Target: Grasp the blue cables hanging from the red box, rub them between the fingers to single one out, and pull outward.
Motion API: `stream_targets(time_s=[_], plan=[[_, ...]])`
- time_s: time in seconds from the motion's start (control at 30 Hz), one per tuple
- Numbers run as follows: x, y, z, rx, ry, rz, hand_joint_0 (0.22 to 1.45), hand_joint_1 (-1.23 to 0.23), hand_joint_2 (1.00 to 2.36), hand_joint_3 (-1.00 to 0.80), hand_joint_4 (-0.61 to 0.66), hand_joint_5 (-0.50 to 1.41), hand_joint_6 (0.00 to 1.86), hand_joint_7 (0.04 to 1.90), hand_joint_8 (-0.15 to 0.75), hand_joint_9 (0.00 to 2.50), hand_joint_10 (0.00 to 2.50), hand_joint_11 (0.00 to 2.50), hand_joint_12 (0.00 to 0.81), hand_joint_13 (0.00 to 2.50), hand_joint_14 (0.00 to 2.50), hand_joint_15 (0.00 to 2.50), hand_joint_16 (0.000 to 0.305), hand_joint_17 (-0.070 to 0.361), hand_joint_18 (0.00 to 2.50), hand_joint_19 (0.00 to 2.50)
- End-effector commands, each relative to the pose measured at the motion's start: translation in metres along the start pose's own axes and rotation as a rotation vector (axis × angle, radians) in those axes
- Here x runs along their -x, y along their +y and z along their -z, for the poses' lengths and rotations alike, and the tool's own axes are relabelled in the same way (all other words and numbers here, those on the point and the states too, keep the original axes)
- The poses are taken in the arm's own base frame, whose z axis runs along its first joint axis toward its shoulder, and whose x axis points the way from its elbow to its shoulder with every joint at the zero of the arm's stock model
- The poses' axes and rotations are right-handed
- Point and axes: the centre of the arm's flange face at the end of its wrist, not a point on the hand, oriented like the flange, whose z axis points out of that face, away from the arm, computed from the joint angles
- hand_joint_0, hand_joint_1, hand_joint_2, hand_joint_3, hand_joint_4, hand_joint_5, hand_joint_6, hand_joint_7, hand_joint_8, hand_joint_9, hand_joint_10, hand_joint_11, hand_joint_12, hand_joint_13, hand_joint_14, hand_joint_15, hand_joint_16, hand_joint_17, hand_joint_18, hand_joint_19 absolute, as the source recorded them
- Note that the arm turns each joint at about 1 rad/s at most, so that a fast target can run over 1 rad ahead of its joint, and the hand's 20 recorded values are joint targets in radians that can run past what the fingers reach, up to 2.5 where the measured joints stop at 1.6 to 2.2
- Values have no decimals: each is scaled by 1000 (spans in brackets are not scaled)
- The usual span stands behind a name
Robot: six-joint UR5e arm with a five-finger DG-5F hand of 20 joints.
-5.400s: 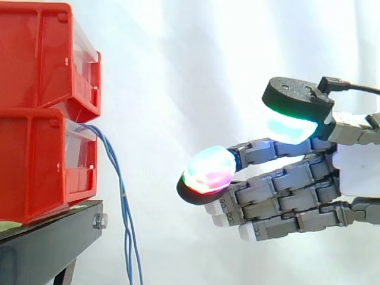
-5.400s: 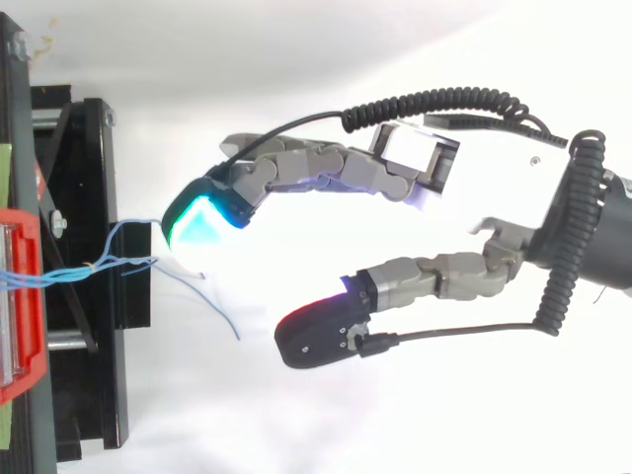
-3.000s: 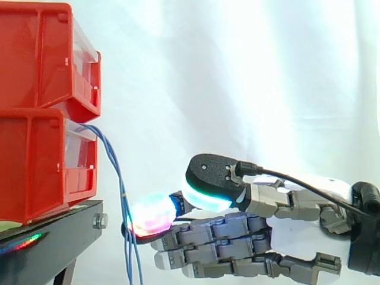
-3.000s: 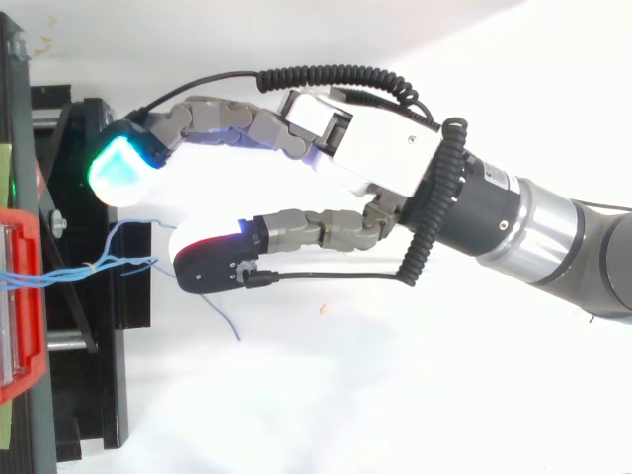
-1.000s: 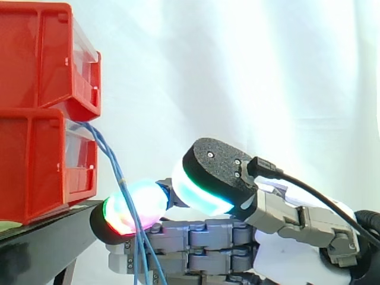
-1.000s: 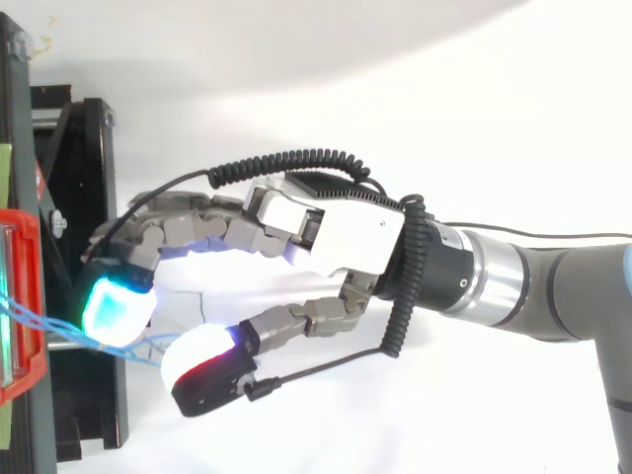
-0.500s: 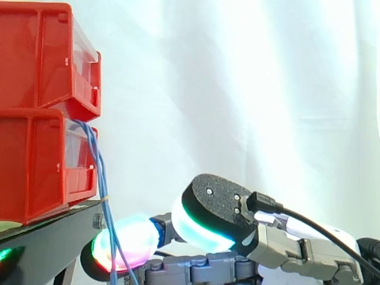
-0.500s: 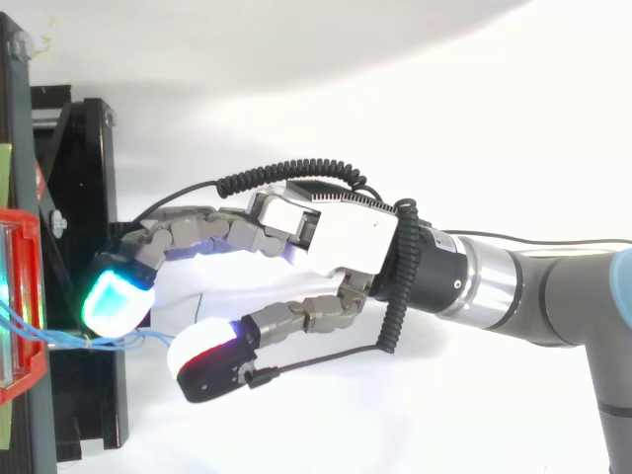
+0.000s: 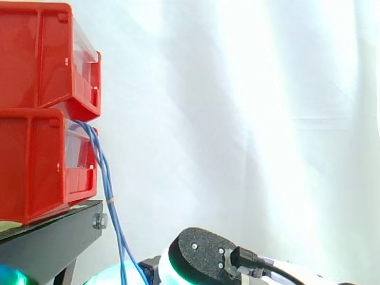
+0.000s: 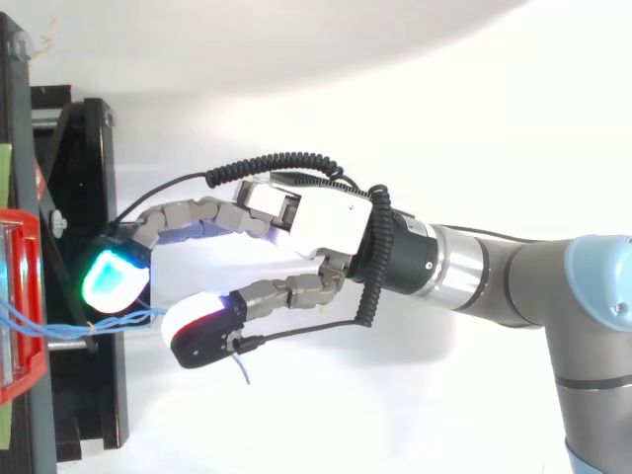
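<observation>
With its fingers [image 10: 114, 276] narrowly apart either side of the blue cables [image 9: 107, 187] below the red box [image 9: 35, 160], the hand [image 10: 316, 222] likely needed to close softly and pinch before rubbing them.

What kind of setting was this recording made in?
Likely a robotics lab test bench: a white curtain backdrop, stacked red plastic bins on a black stand, and a grey robot hand at thin blue cables.

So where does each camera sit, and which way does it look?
Side view: beside the work at bin height, looking level across at the red bins and hanging blue cables; the hand peeks in at the bottom edge.
Top view: overhead, looking down; the hand and arm enter from the right.
Shared: bins, cables, hand.
</observation>
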Motion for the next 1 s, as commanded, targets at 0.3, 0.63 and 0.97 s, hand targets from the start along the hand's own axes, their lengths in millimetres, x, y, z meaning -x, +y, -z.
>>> stream_targets(time_s=[0.3, 0.63, 0.97], plan=[[-6, -17, -12, 50, 71, -32, 561, -646, 1009, -384, 286, -137, 503, 841, 260, 633, 4, 108, 289, 629, 14, 327, 35, 78, 372, 280], [-9, 0, -20, 79, 79, 2, 564, -646, 1008, -386, 300, -128, 503, 865, 262, 662, 4, 130, 290, 638, 15, 333, 34, 78, 380, 287], [-1, 32, -29, 64, 83, 32, 567, -643, 1008, -387, 322, -103, 503, 998, 266, 707, 5, 152, 287, 650, 15, 346, 34, 77, 388, 294]])
